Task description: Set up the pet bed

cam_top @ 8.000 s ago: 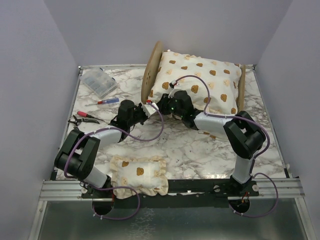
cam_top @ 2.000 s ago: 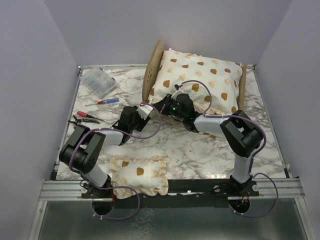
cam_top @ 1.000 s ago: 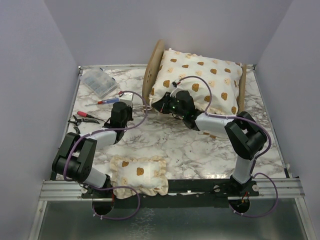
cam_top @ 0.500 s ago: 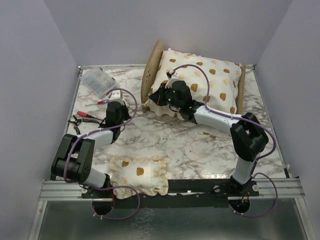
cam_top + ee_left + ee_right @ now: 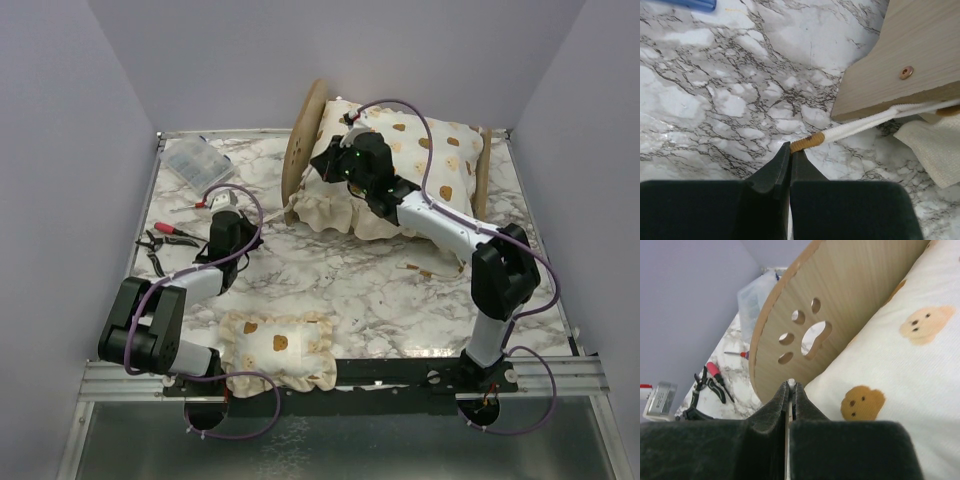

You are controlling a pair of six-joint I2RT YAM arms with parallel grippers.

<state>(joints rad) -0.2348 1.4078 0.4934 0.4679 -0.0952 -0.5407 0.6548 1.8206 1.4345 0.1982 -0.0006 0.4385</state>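
A lab robot cell: plain walls [image 5: 60,150] enclose a marble tabletop [image 5: 340,290] edged by an aluminium rail [image 5: 120,378].

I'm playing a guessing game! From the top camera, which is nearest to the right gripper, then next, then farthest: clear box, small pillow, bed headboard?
From the right gripper:
1. Pet bed headboard, just beside it.
2. Clear box, far left corner.
3. Small pillow, near edge, left side.

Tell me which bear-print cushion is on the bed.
The large cushion, at the back, sits in the bed. The small pillow lies on the table at the near edge.
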